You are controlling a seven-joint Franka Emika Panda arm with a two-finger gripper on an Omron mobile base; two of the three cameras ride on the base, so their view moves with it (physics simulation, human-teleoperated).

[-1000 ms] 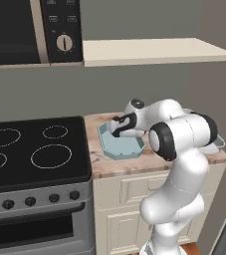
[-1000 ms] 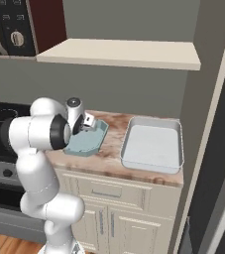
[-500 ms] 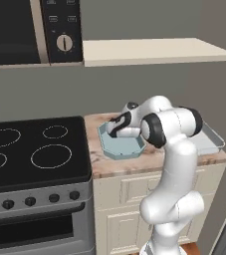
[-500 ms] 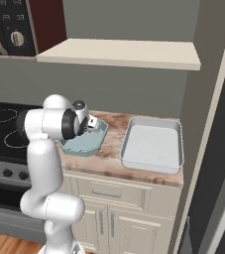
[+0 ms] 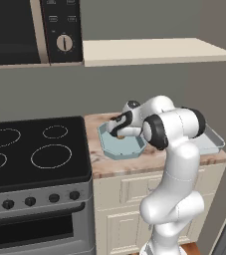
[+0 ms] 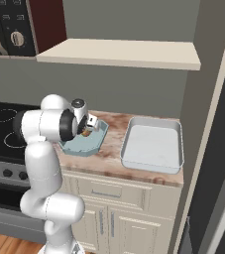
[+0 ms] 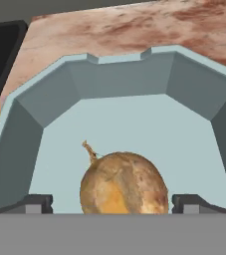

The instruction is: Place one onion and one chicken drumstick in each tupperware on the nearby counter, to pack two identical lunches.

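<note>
Two tubs sat on the counter: the light-blue octagonal tupperware next to the black stovetop, and the pale grey-white tupperware on the far side of the blue tub from the stove, apart from it. Gripper was inside the blue tub, low over its floor; in the base views it sat over the tub's middle. Fingertips stood wide apart, clear gaps between each one and the onion, so the jaws were spread and not gripping. Onion lay between the fingertips inside the blue tub, papery stem pointing up and toward the tub's far wall; whether it rested on the floor couldn't be confirmed from the hand view, bottom cut off. No drumstick seen in the blue tub, and the grey-white tub looked bare inside. Judgement: step in hand was the release of the first onion into the blue tub. To do it well, lift straight up out of the tub with fingers kept wide, so neither pad nudges the round onion and sets it rolling, and clear the tub rim before swinging away, since catching the wall could drag the light tub across the counter toward the stovetop.
</note>
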